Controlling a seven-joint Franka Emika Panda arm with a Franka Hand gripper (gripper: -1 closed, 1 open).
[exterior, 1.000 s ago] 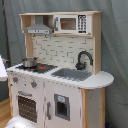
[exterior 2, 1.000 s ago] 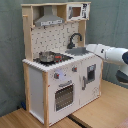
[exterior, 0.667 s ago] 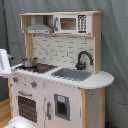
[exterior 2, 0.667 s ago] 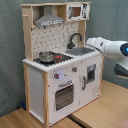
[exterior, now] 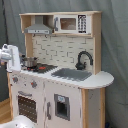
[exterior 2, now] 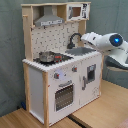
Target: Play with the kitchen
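Compared with the frame a second earlier, the white robot arm (exterior 2: 102, 41) has advanced toward the kitchen (exterior 2: 60, 65): in the second exterior view its rounded end now reaches over the end of the countertop beside the sink (exterior 2: 80, 51), where before it lay further toward the second exterior view's right, and in the first exterior view a white part of the arm (exterior: 9, 54) has come into sight at the hob end of the kitchen. The kitchen itself has not shifted. It stands upright on a light wooden floor (exterior 2: 95, 112) before a grey curtain (exterior: 114, 40). Relative to the sink (exterior: 72, 74), the black faucet (exterior: 83, 59) rises just behind it; the red-ringed hob (exterior: 44, 67) lies beside it and carries a small metal pot (exterior: 29, 61); the grey hood (exterior: 39, 29) hangs above the hob; a toy microwave (exterior: 74, 23) sits on the upper shelf above the sink; the oven door (exterior: 26, 106) is below the hob. The jaws are not distinguishable in either view, so whether they are apart or together cannot be told.
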